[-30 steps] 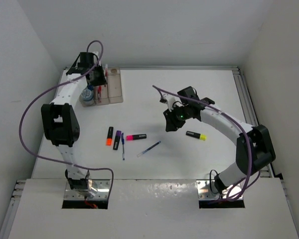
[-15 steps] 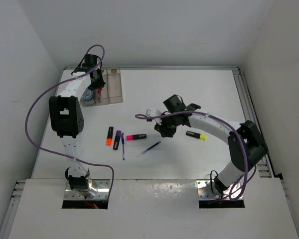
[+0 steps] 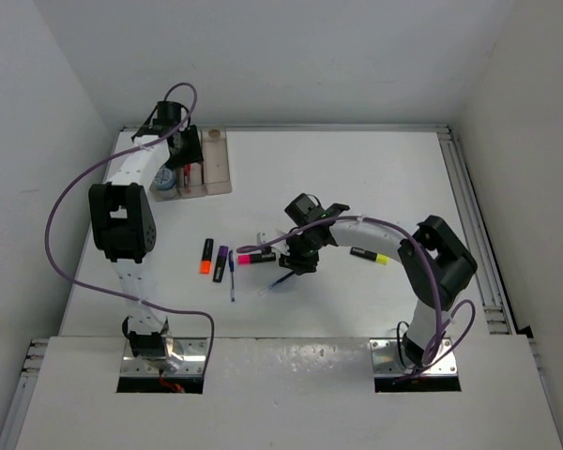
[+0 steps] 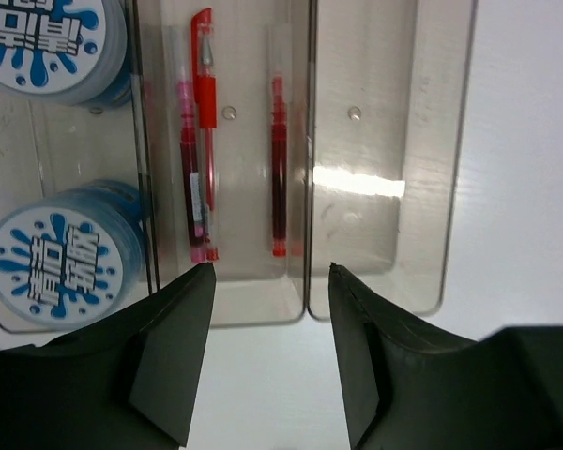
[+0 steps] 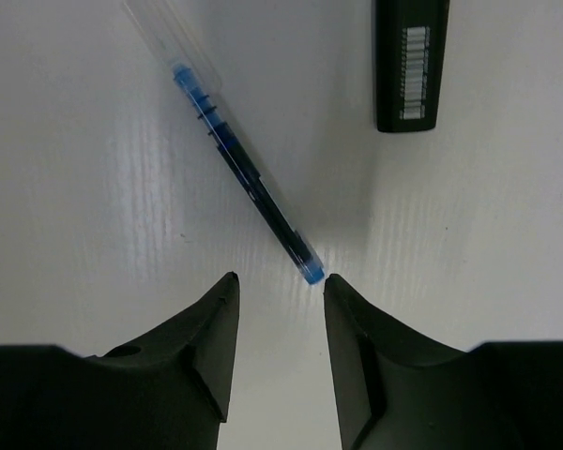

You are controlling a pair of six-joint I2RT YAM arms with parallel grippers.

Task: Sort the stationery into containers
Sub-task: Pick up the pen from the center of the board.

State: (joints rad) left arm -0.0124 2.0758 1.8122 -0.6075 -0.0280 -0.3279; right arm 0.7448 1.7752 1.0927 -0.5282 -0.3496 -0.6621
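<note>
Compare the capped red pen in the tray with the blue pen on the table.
The capped red pen has a solid red top; the blue pen shows blue ink in a clear barrel. The capped red pen lies in the tray's middle slot, along its walls; the blue pen lies loose on the table, one end at the open right pincer. Both are thin and lie flat.

Two round discs (image 4: 45,255), left of the frame, carry blue stylised lettering — unreadable; the black highlighter (image 5: 411,19), upper right, bears a barcode (image 5: 413,70) — digits illegible.
</note>
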